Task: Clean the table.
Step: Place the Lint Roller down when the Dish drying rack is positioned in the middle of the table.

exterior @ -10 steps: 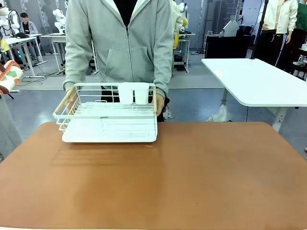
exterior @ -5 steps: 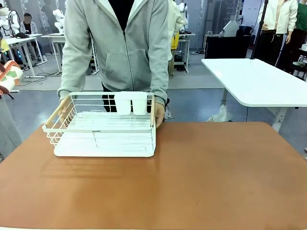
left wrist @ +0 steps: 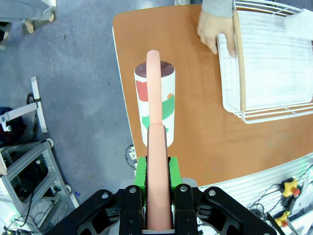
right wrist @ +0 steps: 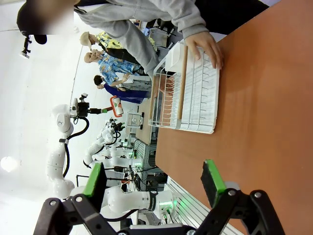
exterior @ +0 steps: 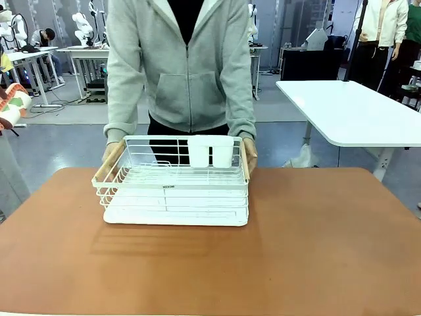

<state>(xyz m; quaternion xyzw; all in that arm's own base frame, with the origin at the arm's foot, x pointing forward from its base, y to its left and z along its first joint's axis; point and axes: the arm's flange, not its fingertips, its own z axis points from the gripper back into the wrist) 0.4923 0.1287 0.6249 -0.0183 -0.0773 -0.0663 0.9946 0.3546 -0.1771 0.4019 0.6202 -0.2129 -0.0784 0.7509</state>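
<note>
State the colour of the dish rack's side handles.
Light wood-coloured handles on the white dish rack, clearest in the front view.

One rack, two cups

A robotics laboratory is shown: a wide hall with a grey floor, where further white workbenches carrying white robot arms are seen behind the person. A white-topped height-adjustable table is placed nearby, and cables are trailed across the floor.
</note>
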